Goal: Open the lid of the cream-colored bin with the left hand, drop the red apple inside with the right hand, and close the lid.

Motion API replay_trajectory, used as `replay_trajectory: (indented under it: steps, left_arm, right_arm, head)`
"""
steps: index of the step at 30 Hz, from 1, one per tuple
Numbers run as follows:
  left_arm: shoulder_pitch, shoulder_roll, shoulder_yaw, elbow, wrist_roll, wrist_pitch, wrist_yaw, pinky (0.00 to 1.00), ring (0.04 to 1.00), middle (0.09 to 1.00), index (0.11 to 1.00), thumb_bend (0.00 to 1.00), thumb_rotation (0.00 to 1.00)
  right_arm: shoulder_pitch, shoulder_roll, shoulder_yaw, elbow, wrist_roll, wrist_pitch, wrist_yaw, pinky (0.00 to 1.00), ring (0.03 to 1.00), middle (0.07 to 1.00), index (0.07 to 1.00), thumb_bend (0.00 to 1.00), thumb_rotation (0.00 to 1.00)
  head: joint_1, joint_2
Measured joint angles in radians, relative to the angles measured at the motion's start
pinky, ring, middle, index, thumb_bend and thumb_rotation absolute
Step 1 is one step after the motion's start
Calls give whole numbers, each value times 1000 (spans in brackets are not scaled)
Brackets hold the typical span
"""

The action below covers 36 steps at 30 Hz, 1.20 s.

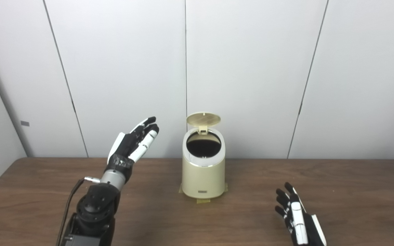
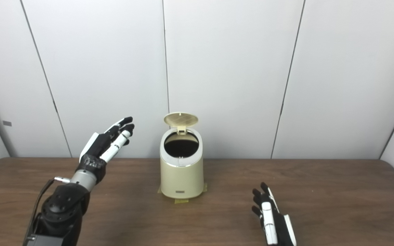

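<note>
On the left, the left hand is up in the air above the brown tabletop. Its fingers are stretched out and a little apart. They point up and to the right, toward the bin. The hand holds nothing and does not touch the bin. A black cable hangs down beside the dark arm.

In the middle, on the far part of the tabletop, stands the cream-colored bin. It is round and upright. Bits of yellow tape peek out from under its bottom. The lid is open. It stands up at the back of the bin, on its hinge, with its inside facing us. The round hole at the top of the bin is dark inside, and you cannot tell what is in there.

On the right, the right hand is low, near the front edge of the tabletop, well apart from the bin. Its fingers are straight and spread, pointing to the far side. It holds nothing. Whether it rests on the tabletop or hangs just above it is hard to tell.

Behind everything is a plain white wall made of tall panels.
</note>
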Motion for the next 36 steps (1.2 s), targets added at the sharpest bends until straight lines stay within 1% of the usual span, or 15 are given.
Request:
replay_trajectory:
  steps: [3,5,7,10,12,17,22,25,29,31,33,36]
  left_arm:
    - [-17,-1,-12,25,10,-11,0,885,901,896,914,425,694]
    - [-23,-4,-16,41,10,-16,-2,895,903,905,918,402,720]
    - [-28,-6,-19,59,8,-25,-6,894,901,906,918,398,731]
    - [-39,-9,-21,82,4,-43,-8,888,898,904,914,411,754]
    - [-54,-9,-25,101,4,-57,-8,886,902,904,914,420,770]
    - [-91,-11,-40,154,14,-77,-8,909,914,910,920,441,792]
    - [-115,-20,-55,197,24,-102,-5,927,918,915,915,489,789]
    - [-127,-21,-61,212,33,-115,-1,929,920,917,911,502,811]
    - [-158,-20,-74,259,60,-148,3,930,930,917,918,503,856]
    - [-169,-19,-83,276,74,-172,6,919,932,913,914,485,890]
    - [-181,-18,-98,292,102,-189,10,922,941,916,907,462,902]
    - [-203,-7,-130,320,153,-204,14,923,946,927,904,467,919]
  right_arm:
    - [0,-2,4,4,-4,-6,1,890,927,906,950,527,1000]
    - [0,-4,9,10,-11,-9,1,883,923,906,949,550,1000]
    - [0,-8,14,17,-23,-12,1,886,923,908,950,549,1000]
    - [0,-18,21,32,-32,-26,3,885,920,908,951,547,1000]
    - [1,-22,21,39,-33,-31,3,879,921,909,952,552,1000]
    - [0,-33,33,55,-48,-54,3,842,913,906,954,538,1000]
    - [-8,-47,42,70,-50,-67,9,831,915,902,964,511,1000]
    - [-10,-53,45,72,-50,-73,13,830,917,900,969,509,1000]
    - [-11,-56,47,73,-50,-73,14,821,915,899,974,506,1000]
    - [-11,-58,50,73,-52,-73,14,819,912,897,974,508,1000]
    - [-12,-61,53,73,-57,-73,14,814,908,896,973,507,1000]
    - [-12,-64,54,73,-60,-73,14,812,903,895,971,496,1000]
  head:
    - [-2,-15]
    - [-3,-17]
    - [-5,-20]
    - [-5,-25]
    - [-5,-38]
    - [-5,-52]
    - [-8,-57]
    - [-9,-58]
    - [-11,-57]
    - [-11,-57]
    - [-12,-54]
    - [-12,-54]
